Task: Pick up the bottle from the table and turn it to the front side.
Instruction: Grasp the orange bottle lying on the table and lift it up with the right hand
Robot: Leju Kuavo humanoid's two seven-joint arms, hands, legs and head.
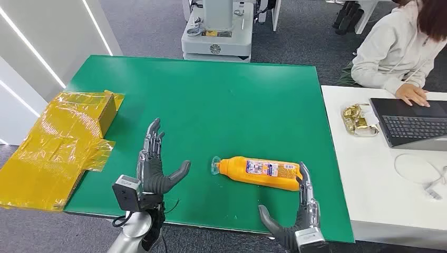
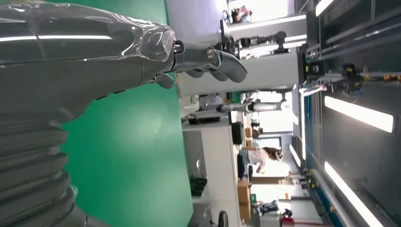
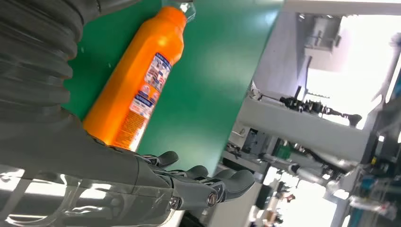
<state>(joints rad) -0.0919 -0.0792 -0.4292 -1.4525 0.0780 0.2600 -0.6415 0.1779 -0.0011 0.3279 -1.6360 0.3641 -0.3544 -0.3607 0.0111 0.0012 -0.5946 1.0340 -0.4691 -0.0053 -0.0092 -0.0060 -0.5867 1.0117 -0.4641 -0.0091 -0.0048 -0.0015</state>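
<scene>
an orange bottle (image 1: 261, 173) lies on its side on the green desk (image 1: 221, 100), near the front edge, its clear cap pointing toward the left hand (image 1: 154, 167). the right hand (image 1: 298, 219) is just beside the bottle's base, fingers spread, holding nothing. the left hand hovers well apart from the bottle, fingers also spread and holding nothing. a yellow-taped box (image 1: 63, 142) sits at the desk's left edge.
</scene>
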